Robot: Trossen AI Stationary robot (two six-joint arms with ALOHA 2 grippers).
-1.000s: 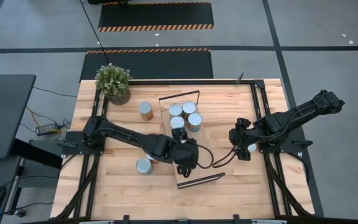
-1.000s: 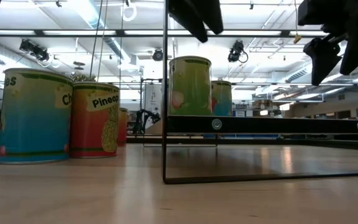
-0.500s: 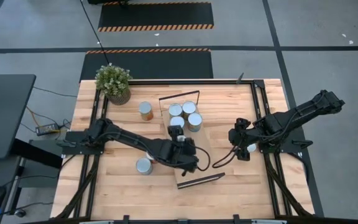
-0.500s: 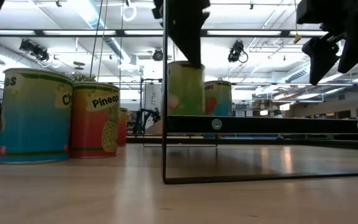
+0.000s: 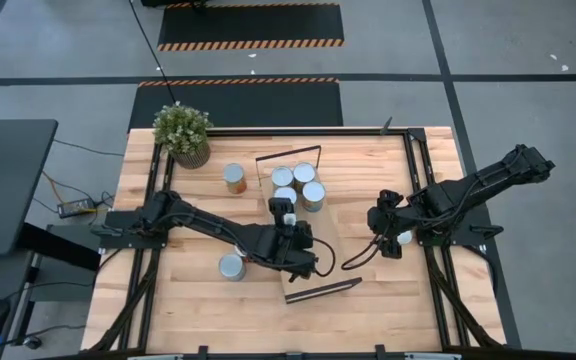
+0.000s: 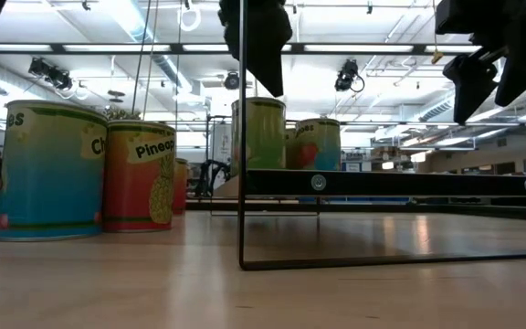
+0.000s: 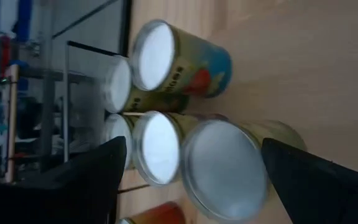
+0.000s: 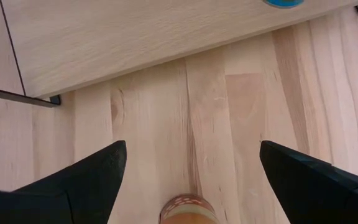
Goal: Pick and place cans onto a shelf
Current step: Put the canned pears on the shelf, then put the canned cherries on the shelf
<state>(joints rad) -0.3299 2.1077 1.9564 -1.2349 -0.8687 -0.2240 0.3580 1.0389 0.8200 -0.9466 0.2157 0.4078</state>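
Note:
The shelf (image 6: pixel 400 183) lies down the table's middle, with several cans standing on its far part (image 5: pixel 304 173). The nearest of them, a green-sided can (image 6: pixel 258 132), stands on its base on the board; it also shows in the left wrist view (image 7: pixel 222 168). My left gripper (image 5: pixel 288 224) is open just above and behind this can, with a finger on either side of its top; I see no touch. My right gripper (image 5: pixel 393 240) is open over a tan-sided can (image 8: pixel 188 213) that stands on the table to the right of the shelf.
A blue can (image 6: pixel 48 169) and an orange pineapple can (image 6: pixel 140 174) stand on the table left of the shelf, under my left arm. Another can (image 5: pixel 234 178) stands by the potted plant (image 5: pixel 182 130) at the far left. A black wire frame (image 6: pixel 241 137) closes the shelf's near end.
My left gripper has gone toward the table's far edge along the shelf. The green-sided can has moved with it, farther along the board toward the other cans, and still stands upright. My right arm has kept still.

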